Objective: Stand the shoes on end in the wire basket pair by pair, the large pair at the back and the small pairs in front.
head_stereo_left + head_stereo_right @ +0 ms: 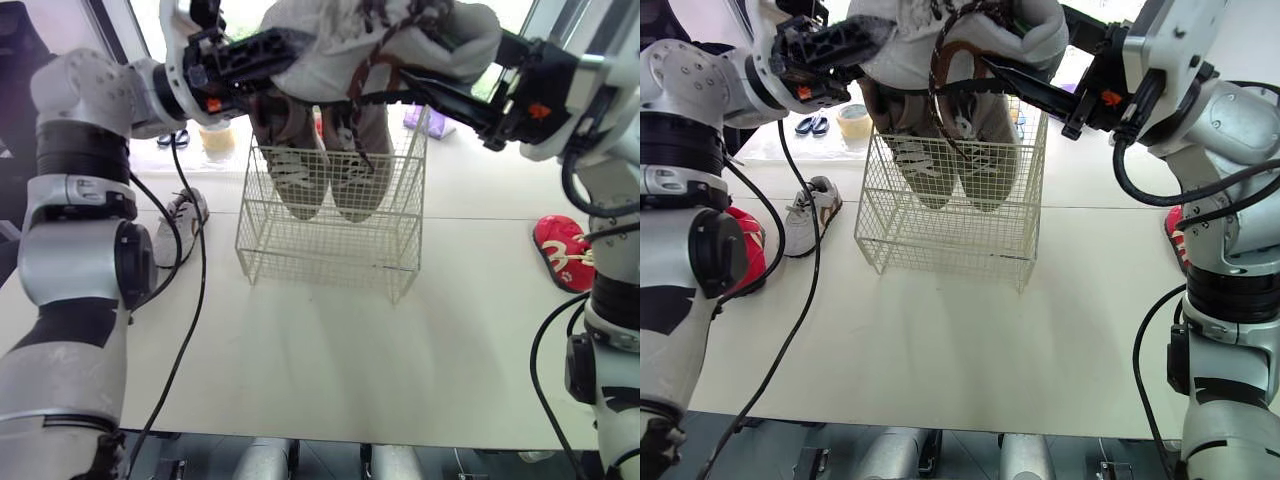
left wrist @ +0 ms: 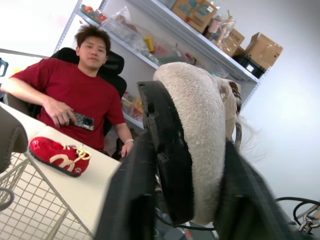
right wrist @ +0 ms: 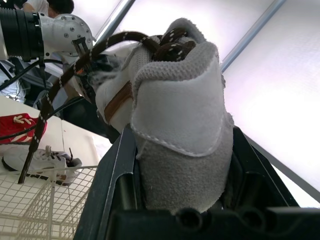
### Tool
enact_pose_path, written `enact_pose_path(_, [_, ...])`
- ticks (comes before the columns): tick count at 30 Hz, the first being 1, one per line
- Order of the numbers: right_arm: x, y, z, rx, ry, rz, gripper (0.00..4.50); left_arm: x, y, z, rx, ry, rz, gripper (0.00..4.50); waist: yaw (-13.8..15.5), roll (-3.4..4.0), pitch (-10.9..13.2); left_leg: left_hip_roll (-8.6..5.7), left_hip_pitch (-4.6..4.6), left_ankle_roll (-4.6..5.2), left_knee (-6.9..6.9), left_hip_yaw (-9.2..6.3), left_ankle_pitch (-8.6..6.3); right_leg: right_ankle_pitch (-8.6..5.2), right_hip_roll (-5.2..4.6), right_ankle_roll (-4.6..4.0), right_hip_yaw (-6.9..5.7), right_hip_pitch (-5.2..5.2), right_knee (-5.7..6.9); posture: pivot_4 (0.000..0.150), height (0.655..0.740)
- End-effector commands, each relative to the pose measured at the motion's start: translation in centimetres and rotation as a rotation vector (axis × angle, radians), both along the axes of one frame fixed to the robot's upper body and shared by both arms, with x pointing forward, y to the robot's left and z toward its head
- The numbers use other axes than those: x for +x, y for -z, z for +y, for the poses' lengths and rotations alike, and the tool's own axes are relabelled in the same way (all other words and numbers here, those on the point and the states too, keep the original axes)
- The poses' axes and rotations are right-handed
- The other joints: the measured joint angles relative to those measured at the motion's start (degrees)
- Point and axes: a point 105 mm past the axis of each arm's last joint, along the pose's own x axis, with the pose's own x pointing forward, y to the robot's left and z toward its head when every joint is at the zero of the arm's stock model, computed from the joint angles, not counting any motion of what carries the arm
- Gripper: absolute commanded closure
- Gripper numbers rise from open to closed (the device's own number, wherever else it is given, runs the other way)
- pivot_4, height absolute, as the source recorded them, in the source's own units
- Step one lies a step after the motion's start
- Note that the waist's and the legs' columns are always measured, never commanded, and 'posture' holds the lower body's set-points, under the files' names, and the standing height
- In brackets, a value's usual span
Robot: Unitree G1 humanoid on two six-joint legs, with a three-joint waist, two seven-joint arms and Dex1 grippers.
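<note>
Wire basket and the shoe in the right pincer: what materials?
Wire basket: thin metal wire grid, probably coated, cream and matte. Shoe in the right pincer: napped grey suede-like base, smooth white stitched heel panel, maybe leather or synthetic, knit-looking collar, woven brown laces.

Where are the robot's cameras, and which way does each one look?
Left eye view: on the head, looking forward and down at the wire basket; left arm and right arm show.
Right eye view: beside it, same scene.
Left wrist view: on the left wrist, looking along the left gripper, which clamps the grey shoe, toward a seated person.
Right wrist view: on the right wrist, looking along the right gripper at the shoe's heel, toward the left arm.
All four share basket and shoe.
</note>
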Motion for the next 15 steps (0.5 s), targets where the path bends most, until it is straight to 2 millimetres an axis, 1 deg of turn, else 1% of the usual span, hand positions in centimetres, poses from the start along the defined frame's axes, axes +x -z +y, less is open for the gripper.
enact_pose_path(1, [-1.5,-0.1,0.5,-0.024,-0.054,0.002,2.9,-0.2,-0.7,0.1,-0.031,-0.005,-0.038,4.22,0.1,0.0,0.0,0.0,0.0,0.0,0.0,0.0,0.0,0.0,0.0,0.0,0.0,0.01,0.0,0.15,0.6595])
enact_pose_path(4, [-1.5,0.6,0.5,-0.031,-0.075,0.075,1.65,0.2,-0.3,0.3,-0.051,-0.03,-0.025,4.23,0.1,0.0,0.0,0.0,0.01,0.0,0.03,0.0,0.0,0.0,-0.01,0.0,0.0,0.03,0.01,0.15,0.6595])
enact_pose_path(5, [-1.4,0.8,0.4,-0.015,-0.085,0.118,1.14,0.3,-0.2,0.5,-0.068,-0.044,-0.027,4.23,0.1,0.0,0.0,0.0,0.01,0.0,0.04,-0.01,0.0,0.0,-0.01,0.0,0.0,0.03,0.02,0.15,0.6595])
enact_pose_path(6, [-1.3,0.5,-0.1,0.099,-0.113,0.171,0.52,0.3,-0.3,1.0,-0.096,-0.057,-0.025,4.23,0.1,0.0,0.0,0.0,0.0,0.0,0.07,-0.02,0.0,0.01,0.0,-0.01,0.0,0.02,0.03,0.15,0.6595])
enact_pose_path(7, [-1.1,0.1,-0.7,0.233,-0.137,0.215,0.1,0.4,-0.3,1.5,-0.122,-0.076,-0.024,4.23,0.0,-0.01,0.0,0.0,0.0,0.0,0.07,-0.02,0.0,0.01,0.0,-0.01,0.0,0.02,0.03,0.15,0.6595])
enact_pose_path(8, [-0.8,0.2,-1.2,0.348,-0.161,0.267,0.04,0.4,-0.4,1.9,-0.147,-0.095,-0.02,4.23,-0.2,-0.01,0.0,0.04,0.0,0.0,0.09,-0.03,0.0,0.01,-0.01,-0.02,0.01,0.03,0.03,0.15,0.6595])
enact_pose_path(9, [-0.7,0.6,-1.6,0.43,-0.181,0.319,0.04,0.2,-0.4,2.1,-0.165,-0.103,-0.028,4.23,-0.3,-0.02,0.0,0.11,0.01,-0.03,0.11,-0.04,0.02,0.03,-0.05,-0.06,0.05,0.03,0.02,0.15,0.6595])
enact_pose_path(10, [-0.6,1.0,-1.7,0.47,-0.191,0.351,0.04,0.1,-0.4,2.2,-0.176,-0.109,-0.035,4.23,-0.2,-0.02,0.0,0.13,0.0,-0.1,0.08,-0.06,0.06,0.06,-0.04,-0.1,0.09,0.01,0.01,0.15,0.6595])
enact_pose_path(11, [-0.5,1.4,-2.0,0.611,-0.247,0.416,0.04,-0.2,-0.7,2.3,-0.21,-0.121,-0.054,4.23,0.0,-0.02,0.0,0.14,0.0,-0.29,0.08,-0.07,0.17,0.06,-0.05,-0.1,0.09,0.0,0.03,0.15,0.6595])
enact_pose_path(13, [-0.2,1.8,-2.5,0.78,-0.309,0.498,0.04,-0.6,-1.0,2.4,-0.252,-0.141,-0.073,4.23,0.1,-0.02,0.0,0.16,-0.01,-0.36,0.09,-0.09,0.2,0.07,-0.01,-0.12,0.1,0.0,0.03,0.15,0.6595])
enact_pose_path(14, [-0.2,2.3,-2.2,0.871,-0.385,0.574,0.04,-0.9,-1.4,2.5,-0.294,-0.16,-0.1,4.23,0.2,-0.02,0.0,0.15,-0.01,-0.39,0.13,-0.09,0.22,0.08,-0.02,-0.13,0.12,0.0,0.06,0.15,0.6595])
enact_pose_path(15, [-0.4,2.8,-1.5,0.966,-0.495,0.65,0.04,-1.1,-1.7,2.6,-0.342,-0.18,-0.128,4.23,0.2,-0.03,0.0,0.14,-0.02,-0.45,0.15,-0.09,0.26,0.09,-0.01,-0.14,0.13,-0.01,0.09,0.15,0.6595])
